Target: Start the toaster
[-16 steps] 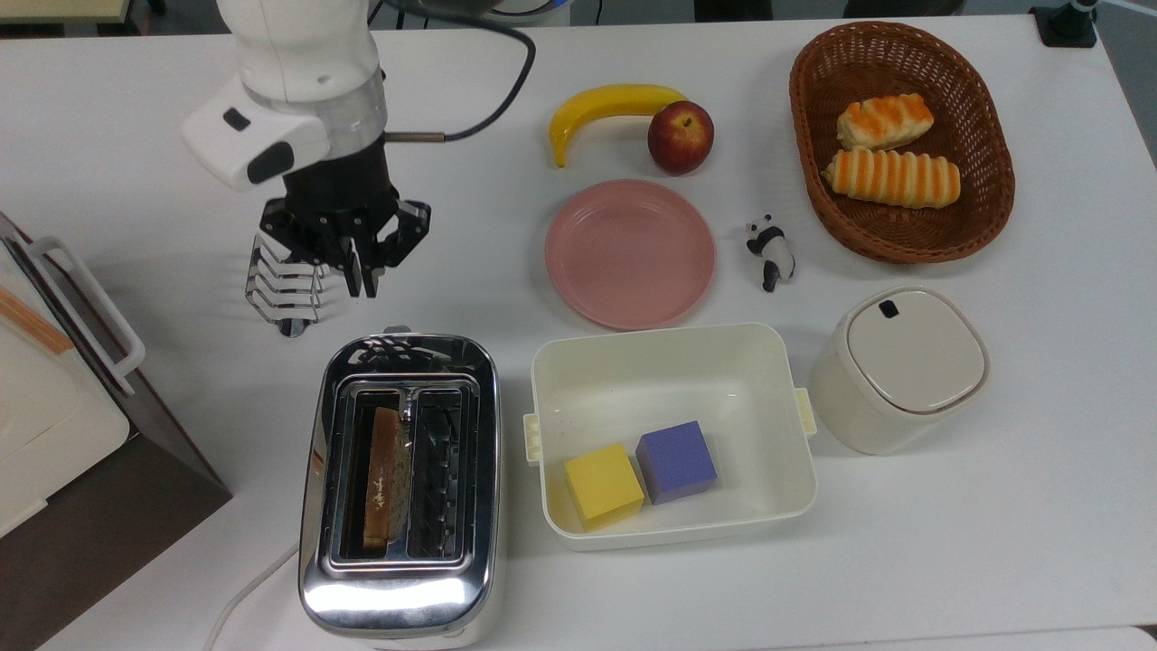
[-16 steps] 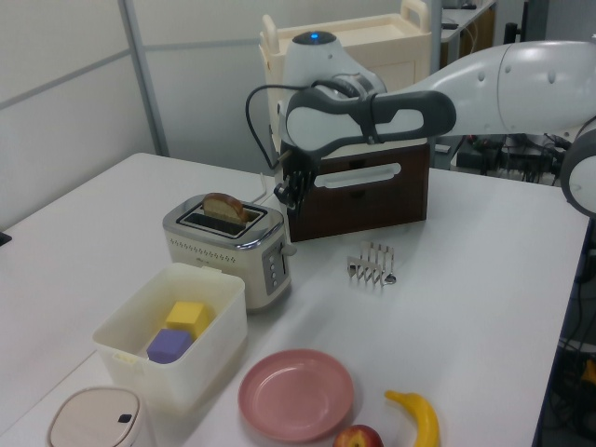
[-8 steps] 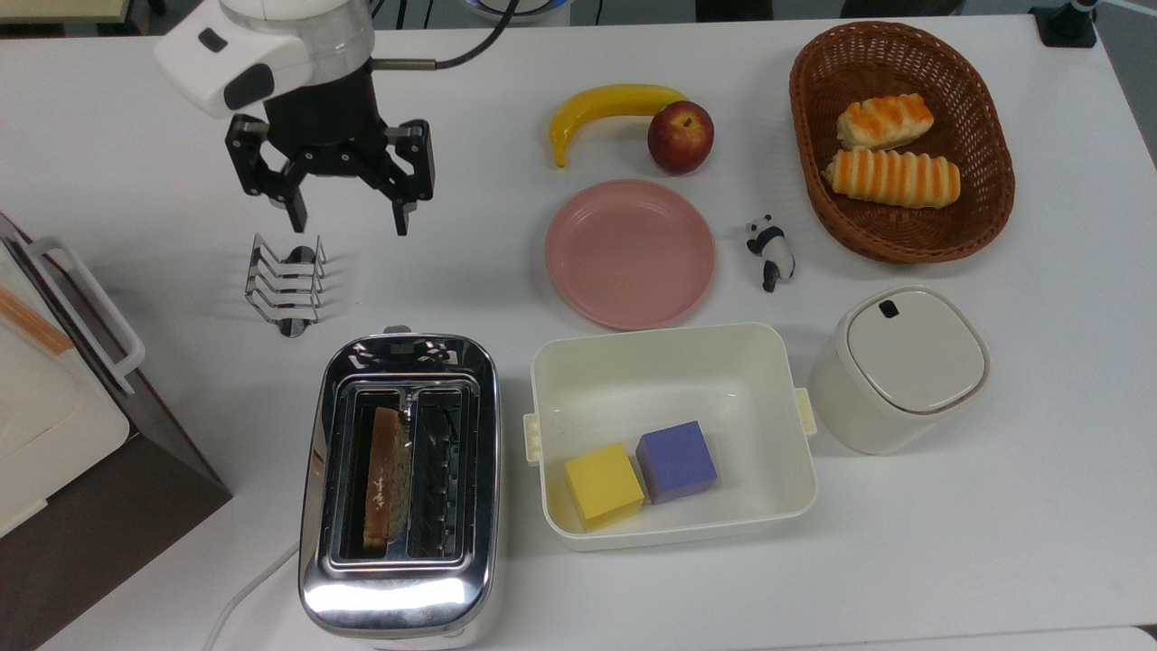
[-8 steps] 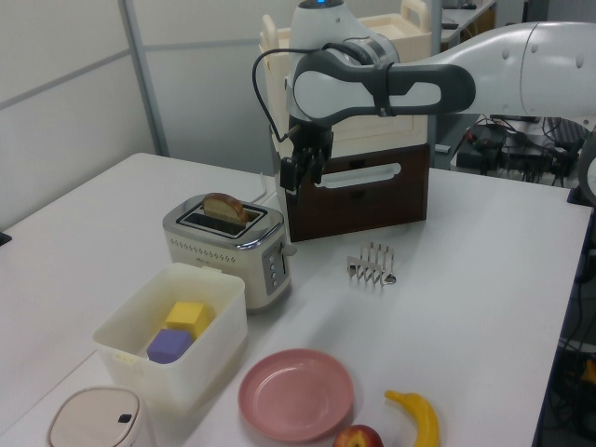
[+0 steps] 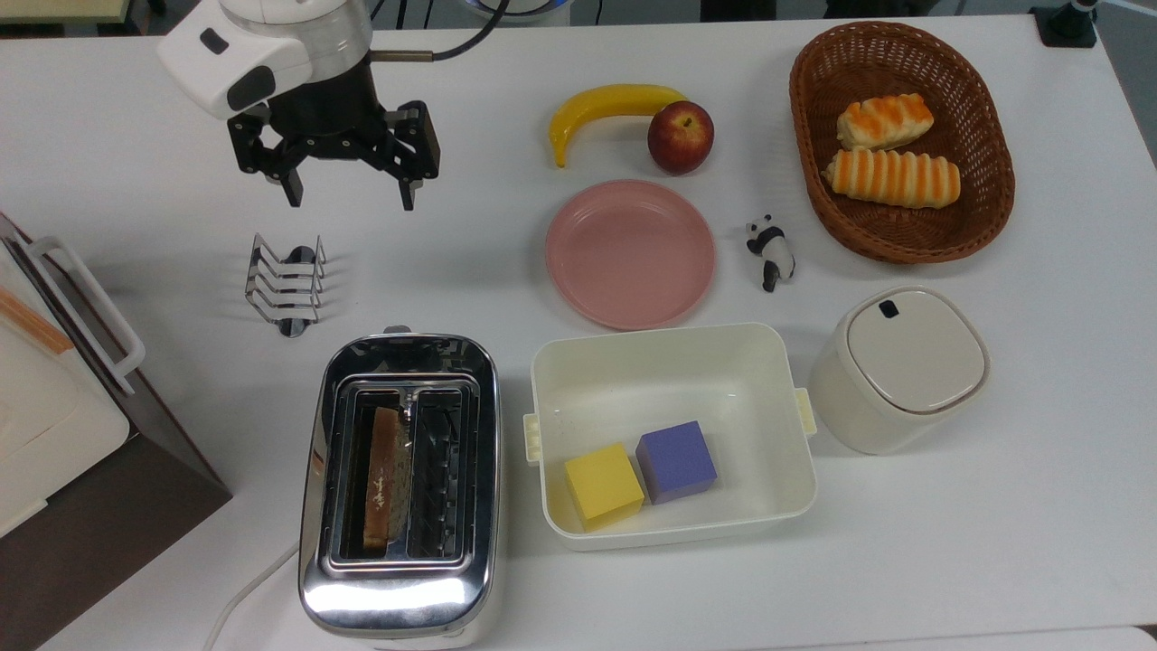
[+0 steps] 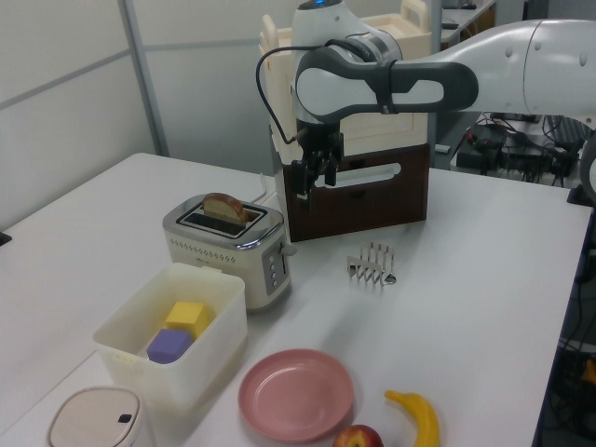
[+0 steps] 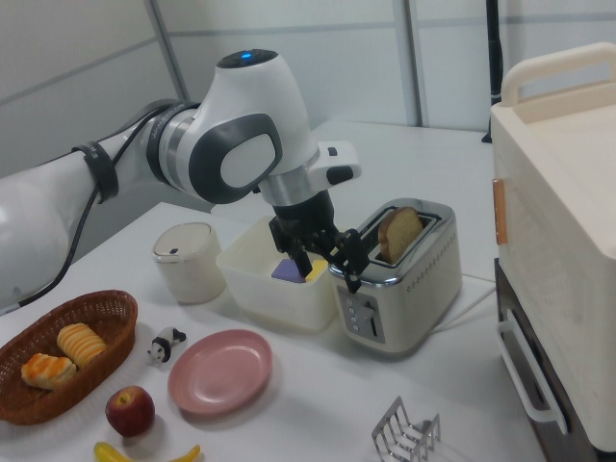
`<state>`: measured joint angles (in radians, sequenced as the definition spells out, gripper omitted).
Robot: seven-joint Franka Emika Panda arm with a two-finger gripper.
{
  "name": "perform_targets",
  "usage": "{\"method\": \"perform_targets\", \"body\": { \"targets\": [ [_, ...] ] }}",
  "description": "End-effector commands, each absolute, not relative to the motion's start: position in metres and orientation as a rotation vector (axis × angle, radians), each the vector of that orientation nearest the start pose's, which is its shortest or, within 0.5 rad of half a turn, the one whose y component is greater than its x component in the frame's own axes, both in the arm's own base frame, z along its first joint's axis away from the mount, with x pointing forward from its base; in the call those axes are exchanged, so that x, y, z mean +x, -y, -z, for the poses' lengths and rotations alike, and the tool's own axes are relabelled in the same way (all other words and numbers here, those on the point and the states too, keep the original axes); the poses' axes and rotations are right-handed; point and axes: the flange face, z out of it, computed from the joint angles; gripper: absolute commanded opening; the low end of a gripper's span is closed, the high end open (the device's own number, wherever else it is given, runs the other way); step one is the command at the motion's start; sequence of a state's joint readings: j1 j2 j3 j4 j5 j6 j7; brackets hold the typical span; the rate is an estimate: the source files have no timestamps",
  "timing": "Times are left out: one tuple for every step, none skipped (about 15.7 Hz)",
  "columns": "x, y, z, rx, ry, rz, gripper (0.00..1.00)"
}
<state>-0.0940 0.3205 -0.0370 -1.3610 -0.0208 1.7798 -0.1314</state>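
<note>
Chrome gleams at the lower left of the top view, where the toaster stands on the white surface with a slice of bread upright in the slot nearer the top view's left; the other slot is bare. A white cord trails from it toward the bottom left corner. In the left view the toaster sits left of centre with the bread poking out of its top, and in the right view its button panel faces the camera.

High in the upper left of the top view hangs the gripper, jaws spread wide and holding nothing, fingers pointing down the frame. Just below it in the frame lies a small wire toast rack, apart from the fingertips and apart from the toaster.

Right of the toaster, close beside it, is a cream tub with a yellow cube and a purple cube side by side inside. Above the tub in the frame sits a pink plate, then a banana touching an apple. A panda figurine stands between the plate and a wicker basket holding two bread rolls. A lidded cream canister is at the right, and a brown-and-white boxy appliance fills the left edge.
</note>
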Motion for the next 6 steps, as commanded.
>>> {"method": "perform_targets", "body": {
  "targets": [
    [0.6464,0.0832,-0.5534,-3.19,0.051,0.063,1.0],
    [0.6462,0.082,-0.5543,-3.186,0.072,0.066,1.0],
    [0.6459,0.0827,-0.5555,-3.186,0.05,0.071,1.0],
    [0.6446,0.0845,-0.5577,-3.186,0.038,0.076,1.0],
    [0.6425,0.0852,-0.5605,-3.187,0.033,0.081,1.0],
    [0.6418,0.0879,-0.5597,-3.187,0.038,0.076,1.0]
  ]
}}
